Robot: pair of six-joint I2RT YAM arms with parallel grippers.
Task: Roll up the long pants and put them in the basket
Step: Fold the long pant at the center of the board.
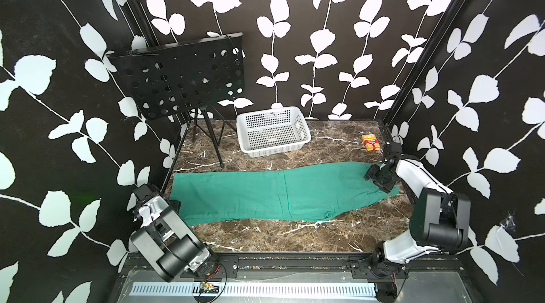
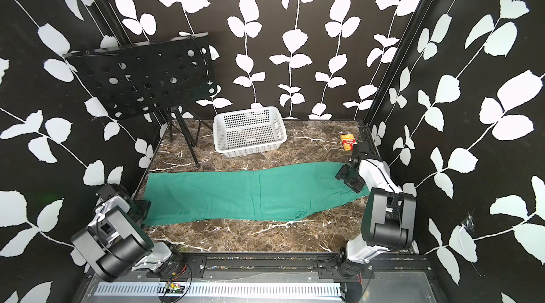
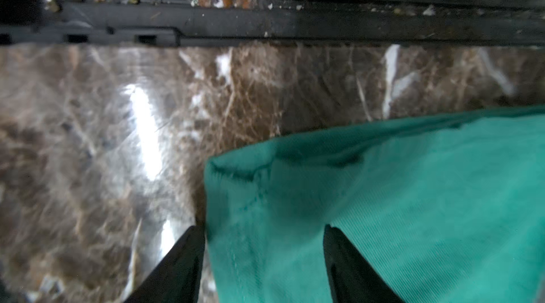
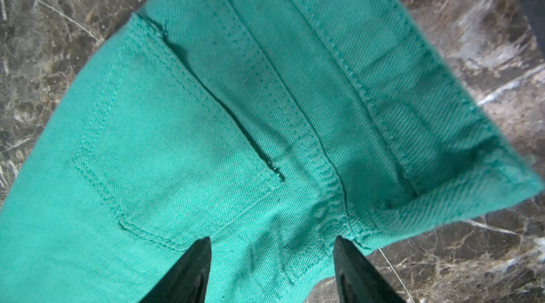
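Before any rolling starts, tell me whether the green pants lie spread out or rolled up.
Spread out. The long pants lie flat in one long strip across the table, with no roll at either end.

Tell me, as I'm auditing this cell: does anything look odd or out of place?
Orange and white crumbs litter the groove of the black metal rail beside the marble table. The teal-green cloth long pants lie flat.
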